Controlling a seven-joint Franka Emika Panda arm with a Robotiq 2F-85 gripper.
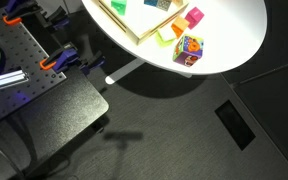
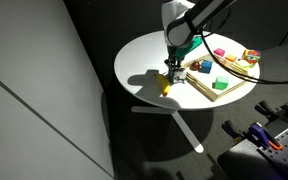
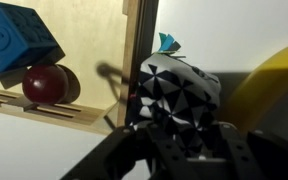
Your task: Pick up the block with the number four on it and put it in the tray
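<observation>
In the wrist view a black-and-white patterned block (image 3: 179,85) sits between my gripper's fingers (image 3: 181,125), which close on its two sides. No number shows on it. The pale wooden tray (image 3: 94,40) lies just to its left, its rim beside the block. In an exterior view my gripper (image 2: 171,68) is down at the round table's surface, just left of the tray (image 2: 229,92). In an exterior view the tray (image 1: 124,22) shows at the top edge, and my gripper is out of view there.
In the tray lie a blue block (image 3: 19,40) and a red ball (image 3: 46,83). A yellow thing (image 3: 274,85) is close on the other side of the gripper, also in an exterior view (image 2: 166,86). A many-coloured block (image 1: 189,48) and a pink block (image 1: 194,17) sit near the table's edge.
</observation>
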